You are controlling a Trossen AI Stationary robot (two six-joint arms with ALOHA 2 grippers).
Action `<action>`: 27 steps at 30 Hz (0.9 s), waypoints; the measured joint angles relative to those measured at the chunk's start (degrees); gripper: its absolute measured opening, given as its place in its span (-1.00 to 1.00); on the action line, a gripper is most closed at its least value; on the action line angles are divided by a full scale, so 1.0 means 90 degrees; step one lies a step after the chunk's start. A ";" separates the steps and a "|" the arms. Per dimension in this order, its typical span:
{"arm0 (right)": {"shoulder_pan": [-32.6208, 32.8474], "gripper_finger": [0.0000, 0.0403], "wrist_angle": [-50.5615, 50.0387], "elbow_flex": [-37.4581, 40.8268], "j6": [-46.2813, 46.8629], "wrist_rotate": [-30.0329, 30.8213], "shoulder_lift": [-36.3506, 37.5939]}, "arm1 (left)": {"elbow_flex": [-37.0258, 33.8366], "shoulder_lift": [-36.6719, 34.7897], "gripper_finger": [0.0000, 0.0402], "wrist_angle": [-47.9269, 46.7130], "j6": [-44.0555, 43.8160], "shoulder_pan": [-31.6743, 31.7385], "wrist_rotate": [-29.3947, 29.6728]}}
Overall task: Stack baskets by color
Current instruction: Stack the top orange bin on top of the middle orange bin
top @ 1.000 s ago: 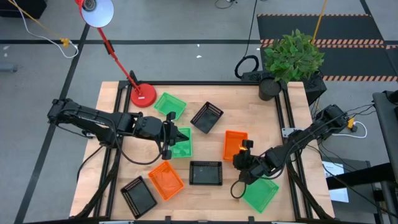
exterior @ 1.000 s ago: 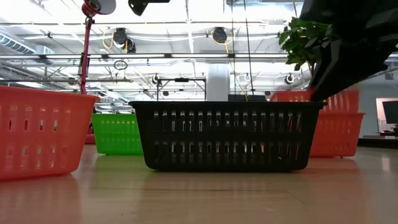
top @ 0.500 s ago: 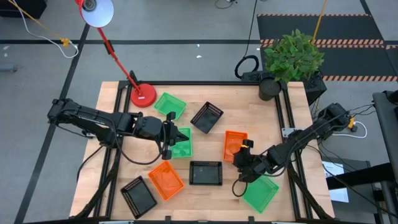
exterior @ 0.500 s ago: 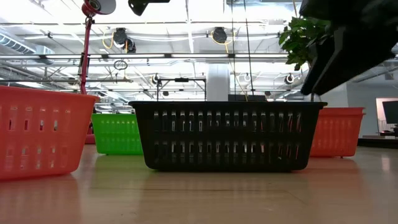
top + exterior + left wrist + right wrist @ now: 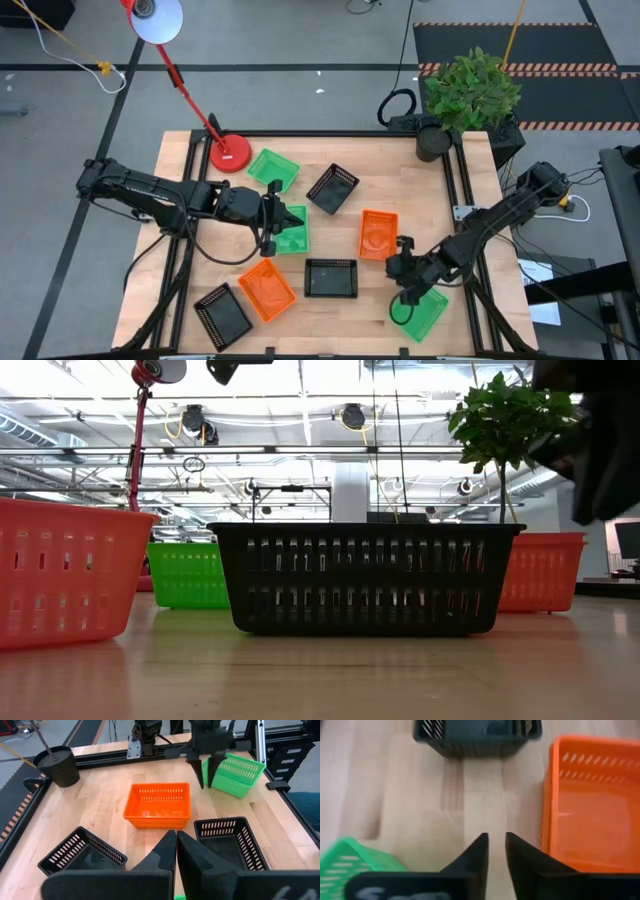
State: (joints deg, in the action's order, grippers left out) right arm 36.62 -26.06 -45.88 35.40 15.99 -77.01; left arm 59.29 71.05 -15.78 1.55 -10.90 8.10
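Note:
Several mesh baskets stand on the table. My right gripper [image 5: 405,280] points down over bare wood between an orange basket [image 5: 378,235] and a green basket [image 5: 420,310]. Its fingers [image 5: 479,852] stand a little apart with nothing between them, and it shows beside the green basket [image 5: 239,770] in the left wrist view. My left gripper [image 5: 292,216] hovers shut above another green basket [image 5: 290,235]; nothing shows between its fingers [image 5: 167,851]. A third green basket [image 5: 273,168] sits at the far left, and a second orange basket [image 5: 265,290] near the front.
Black baskets stand at the far middle [image 5: 333,188], near middle [image 5: 330,278] and front left [image 5: 222,312]. A red lamp base [image 5: 230,153] is at the far left corner, a potted plant [image 5: 470,95] at the far right. Bare wood lies between the baskets.
My right gripper has let go of an orange basket that it held tilted over the right-hand orange basket; that basket has dropped into the lower one. The gripper has then moved toward the table's near edge, to the green basket, and turned.

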 joint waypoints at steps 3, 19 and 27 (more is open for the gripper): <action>-0.0046 -0.88 -0.0013 0.0213 -0.0005 -0.0002 0.0000 | 0.0000 0.0000 -0.92 0.0077 0.0004 0.0000 0.0000; -0.0204 -0.99 -0.0485 0.0368 0.0160 0.0056 0.0000 | 0.0000 0.0157 -0.92 0.0302 0.0146 0.0001 0.0002; -0.0238 -1.00 -0.0528 0.0366 0.0211 0.0053 0.0000 | 0.0002 0.0540 -0.92 0.0448 0.0492 0.0072 0.0005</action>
State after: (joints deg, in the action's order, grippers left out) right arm 34.48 -30.81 -42.59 37.30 16.47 -77.01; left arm 59.31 75.91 -11.74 5.98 -10.25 8.14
